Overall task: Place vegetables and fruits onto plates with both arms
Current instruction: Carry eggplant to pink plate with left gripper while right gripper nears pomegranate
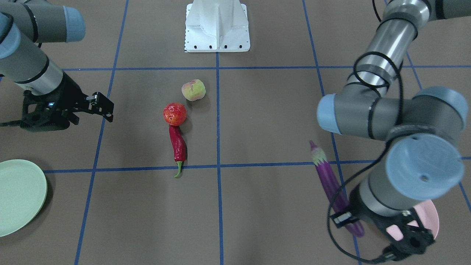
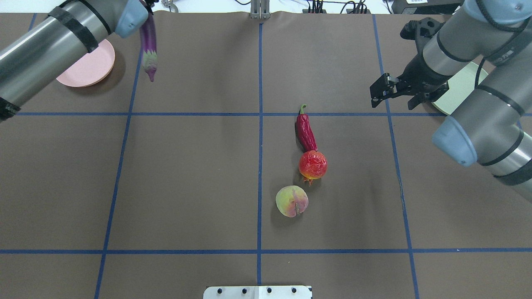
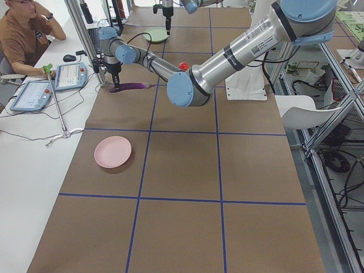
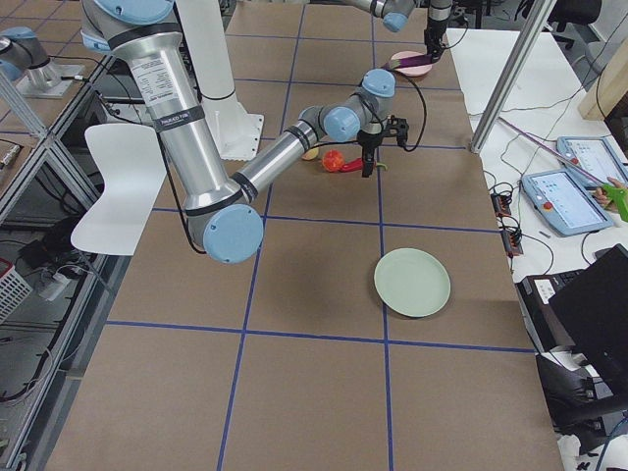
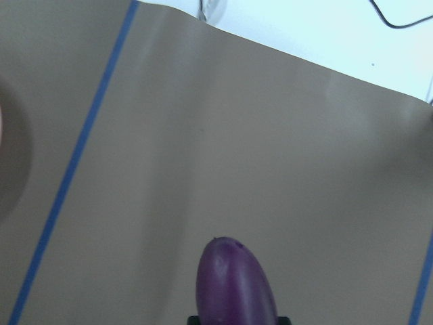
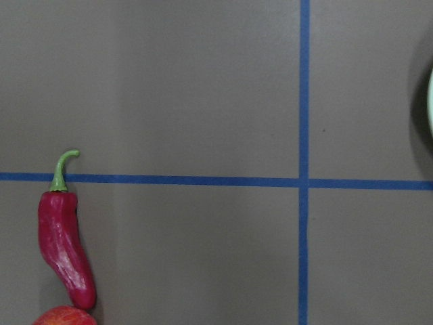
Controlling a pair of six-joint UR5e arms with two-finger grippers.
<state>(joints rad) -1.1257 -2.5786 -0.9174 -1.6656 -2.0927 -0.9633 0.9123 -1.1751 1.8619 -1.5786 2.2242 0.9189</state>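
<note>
Pink plate [image 2: 88, 69] far left, mint plate [image 1: 20, 195] far right, left gripper [image 1: 348, 220] clamped on glossy purple eggplant [image 1: 326, 176], right gripper [image 1: 104, 107] spread apart.

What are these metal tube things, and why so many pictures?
They are two robot arms with pincers called grippers. Every picture shows one moment: one camera faces the robot, one looks from above, two from the table's ends, one rides each wrist. On the brown table lie a wrinkled red chili, a round red-orange pomegranate, a yellow-green peach, a pale green plate and a pale pink plate. The left gripper pinches one end of a long purple eggplant beside the pink plate. The right gripper is open and empty.
</note>
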